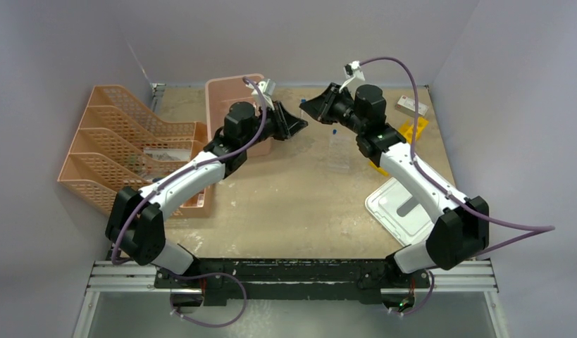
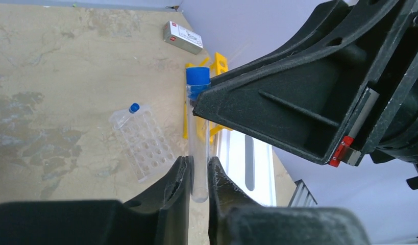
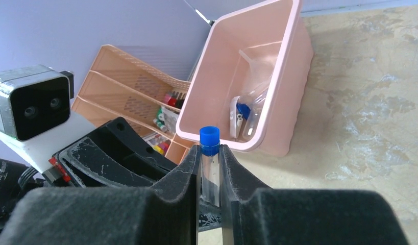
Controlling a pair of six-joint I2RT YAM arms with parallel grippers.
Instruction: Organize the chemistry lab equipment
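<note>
A blue-capped clear tube [image 2: 199, 132] hangs in the air between my two grippers above the table's far middle. My left gripper [image 2: 199, 171] is shut on its rounded bottom end. My right gripper [image 3: 209, 153] is shut on the same tube just under its blue cap [image 3: 209, 140]. In the top view the left gripper [image 1: 294, 125] and right gripper [image 1: 310, 109] meet tip to tip, and the tube itself shows between them. Below lies the clear rack [image 2: 143, 140] with one blue-capped tube [image 2: 133, 108] at its corner. The yellow holed rack [image 2: 217, 66] stands beyond it.
The pink bin [image 3: 247, 76] stands at the back left with clear and blue-ended items [image 3: 245, 115] inside. Orange mesh trays [image 1: 130, 148] fill the left side. The white lid [image 1: 401, 208] lies at the right front. A small white box [image 1: 411, 105] sits at the back right.
</note>
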